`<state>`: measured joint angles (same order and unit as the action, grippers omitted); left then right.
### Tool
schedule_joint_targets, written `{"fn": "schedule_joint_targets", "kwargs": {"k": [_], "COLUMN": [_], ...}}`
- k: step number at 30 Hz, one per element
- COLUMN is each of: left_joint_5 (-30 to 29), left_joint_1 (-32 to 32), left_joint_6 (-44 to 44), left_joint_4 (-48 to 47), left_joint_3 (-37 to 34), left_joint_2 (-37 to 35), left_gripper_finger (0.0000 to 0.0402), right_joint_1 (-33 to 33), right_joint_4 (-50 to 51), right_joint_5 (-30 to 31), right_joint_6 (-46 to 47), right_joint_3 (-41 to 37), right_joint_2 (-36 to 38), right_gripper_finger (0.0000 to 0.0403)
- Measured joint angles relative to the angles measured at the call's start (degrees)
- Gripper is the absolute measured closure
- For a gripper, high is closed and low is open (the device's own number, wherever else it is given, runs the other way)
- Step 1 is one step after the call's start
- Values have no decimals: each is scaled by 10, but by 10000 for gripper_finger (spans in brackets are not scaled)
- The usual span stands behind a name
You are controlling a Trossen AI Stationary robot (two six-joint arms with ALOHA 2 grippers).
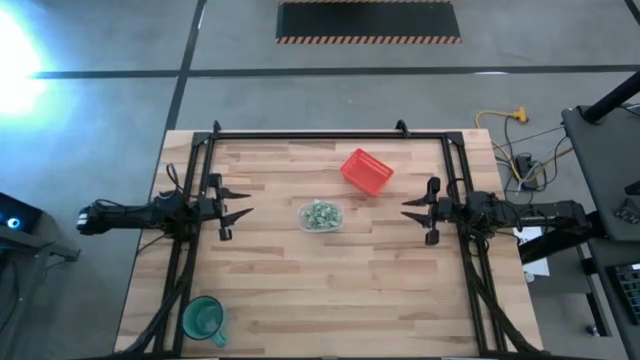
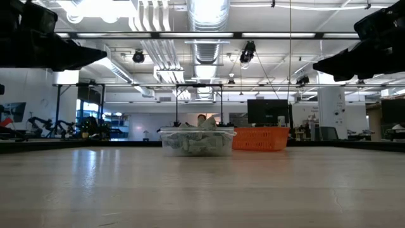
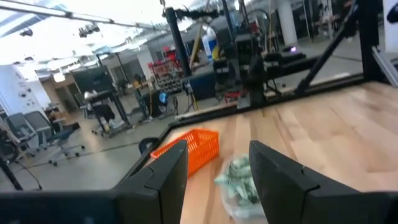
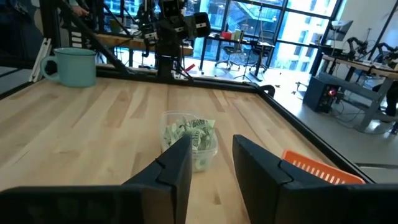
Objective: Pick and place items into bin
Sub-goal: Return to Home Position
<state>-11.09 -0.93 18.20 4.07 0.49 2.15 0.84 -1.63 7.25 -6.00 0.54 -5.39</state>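
the bin (image 1: 300, 216), heaped with the items (image 1: 321, 214), sits between the left hand (image 1: 243, 204) and right hand (image 1: 407, 210), each well apart from it, open and empty. little threatens now: a low swing could nudge the light bin and spill the heap.

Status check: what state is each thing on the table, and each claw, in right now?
Bin: upright, heaped full.
Packets: piled in bin.
Basket: upright, apart from bin.
Cup: upright, near table corner.
Left claw: open, empty, raised left of bin.
Right claw: open, empty, raised right of bin.
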Motion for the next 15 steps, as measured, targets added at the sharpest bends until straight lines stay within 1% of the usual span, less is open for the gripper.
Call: {"fn": "schedule_joint_targets", "kwargs": {"k": [11,15], "left_joint_5": [15,19], "left_joint_1": [0,0], "left_joint_6": [-4,-13], "left_joint_4": [-16,-17], "left_joint_3": [-1,-1], "left_joint_2": [4,6], "left_gripper_finger": [246,246], "right_joint_1": [0,0], "right_joint_4": [0,0], "right_joint_5": [-1,-2], "right_joint_6": [0,0], "right_joint_3": [0,0], "right_joint_2": [0,0], "right_gripper_finger": [310,309]}}
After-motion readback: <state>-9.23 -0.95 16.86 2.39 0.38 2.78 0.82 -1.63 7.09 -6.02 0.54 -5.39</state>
